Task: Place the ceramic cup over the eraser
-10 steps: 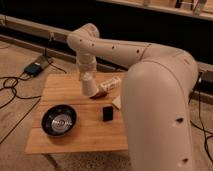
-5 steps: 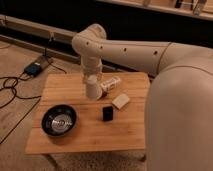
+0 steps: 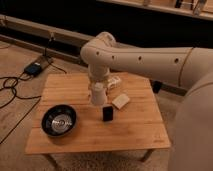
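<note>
- A wooden table (image 3: 140, 135) stands on a tan floor.
- The gripper (image 3: 99, 88), jaws pinching the ceramic cup (image 3: 98, 96), hangs just beside the eraser (image 3: 107, 113).
- A black bowl (image 3: 59, 120) sits well apart from the eraser.

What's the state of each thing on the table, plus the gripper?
ceramic cup: at the gripper's end, beside the eraser, not over it.
eraser: on the table, uncovered.
black bowl: upright, apart from the rest.
beige block: lying flat beside the cup.
gripper: just above the cup, mid-table.
</note>
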Robot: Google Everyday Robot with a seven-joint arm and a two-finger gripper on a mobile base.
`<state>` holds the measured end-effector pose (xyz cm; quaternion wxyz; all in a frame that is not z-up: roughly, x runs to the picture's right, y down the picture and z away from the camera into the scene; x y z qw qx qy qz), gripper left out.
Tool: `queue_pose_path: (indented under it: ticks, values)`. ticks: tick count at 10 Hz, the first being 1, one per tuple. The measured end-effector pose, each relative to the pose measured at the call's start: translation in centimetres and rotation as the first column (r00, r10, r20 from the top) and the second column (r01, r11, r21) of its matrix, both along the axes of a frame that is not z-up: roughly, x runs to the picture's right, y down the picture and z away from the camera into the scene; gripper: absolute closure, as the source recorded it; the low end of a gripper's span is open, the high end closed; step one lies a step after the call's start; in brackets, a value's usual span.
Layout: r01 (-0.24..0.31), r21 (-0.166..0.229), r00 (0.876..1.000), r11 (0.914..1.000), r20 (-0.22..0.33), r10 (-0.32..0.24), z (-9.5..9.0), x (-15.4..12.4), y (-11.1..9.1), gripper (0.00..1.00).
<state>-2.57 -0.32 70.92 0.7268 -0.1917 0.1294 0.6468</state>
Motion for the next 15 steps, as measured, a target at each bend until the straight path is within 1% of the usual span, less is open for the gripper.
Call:
queue_pose_path:
  ticks: [3,7,9,12,14,15]
  values:
    - [-0.035,0.005,0.999,0.9994,-0.02,0.035,-1.1,0.9,2.1,1.0]
    - [-0.06,0.015,0.997,0.9981,-0.048,0.061,-2.2,1.6,4.0,1.0]
    - [-0.066,0.022,0.996,0.9976,-0.062,0.068,-2.5,2.1,4.2,1.0]
    - [-0.072,0.039,0.994,0.9966,-0.08,0.075,-2.7,3.0,3.9,1.0]
    - [-0.075,0.043,0.993,0.9962,-0.086,0.079,-2.4,3.4,3.7,1.0]
    - [-0.079,0.04,0.993,0.996,-0.085,0.083,-1.9,3.7,3.7,1.0]
